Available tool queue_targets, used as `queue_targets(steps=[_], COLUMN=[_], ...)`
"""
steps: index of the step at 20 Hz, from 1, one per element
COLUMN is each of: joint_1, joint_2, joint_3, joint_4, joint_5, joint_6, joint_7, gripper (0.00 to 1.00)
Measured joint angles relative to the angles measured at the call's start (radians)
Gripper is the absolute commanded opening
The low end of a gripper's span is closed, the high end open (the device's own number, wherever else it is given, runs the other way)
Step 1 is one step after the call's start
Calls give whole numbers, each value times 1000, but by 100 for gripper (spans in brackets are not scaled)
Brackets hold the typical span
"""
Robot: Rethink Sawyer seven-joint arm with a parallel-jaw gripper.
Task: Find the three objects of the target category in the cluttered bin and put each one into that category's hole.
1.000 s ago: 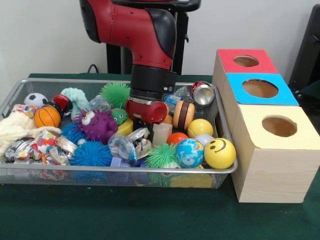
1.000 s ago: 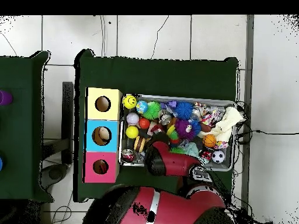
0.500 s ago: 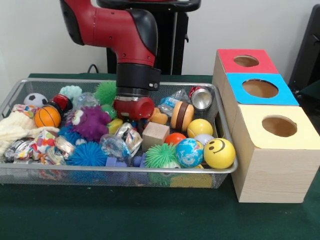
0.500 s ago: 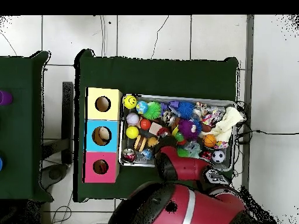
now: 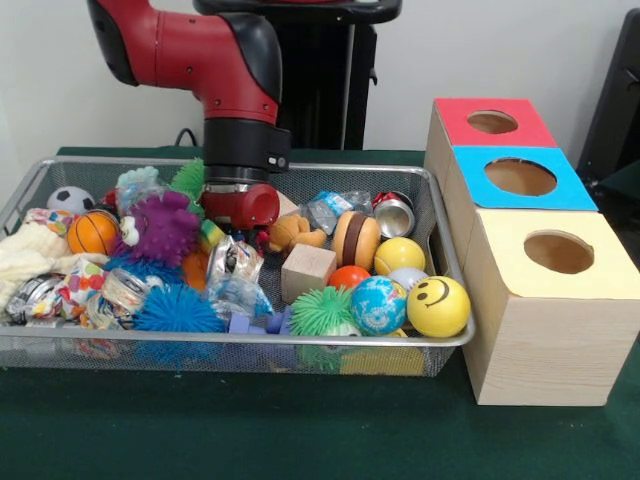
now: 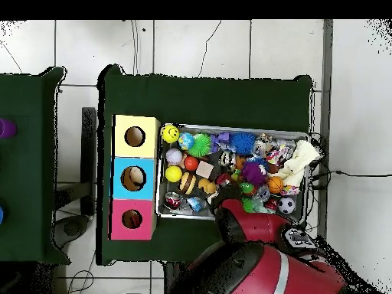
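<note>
Silver wire-mesh metal for the bin (image 5: 455, 300). Pale matt wood grain on the box (image 5: 545, 340) sides and on the small cube (image 5: 307, 271). Glossy smooth plastic shell on the red arm (image 5: 190, 50). Rubbery spikes on the purple ball (image 5: 160, 228). Shiny metal can (image 5: 393, 214). Matt green cloth over the table (image 5: 300, 430).

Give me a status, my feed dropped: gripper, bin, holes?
Gripper low in the bin, fingers buried in clutter. Nothing seen held. Red, blue, yellow holes unobstructed. Purple spiky toy crowds the wrist.
</note>
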Motion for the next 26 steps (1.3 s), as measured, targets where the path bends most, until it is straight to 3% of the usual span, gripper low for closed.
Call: queue_targets(steps=[8, 26], joint_1=[-59, -68], joint_2=[-4, -8], joint_3=[37, 47], joint_4=[-1, 0], joint_5=[-80, -89], joint_6=[0, 7], joint_7=[0, 0], gripper=[100, 100])
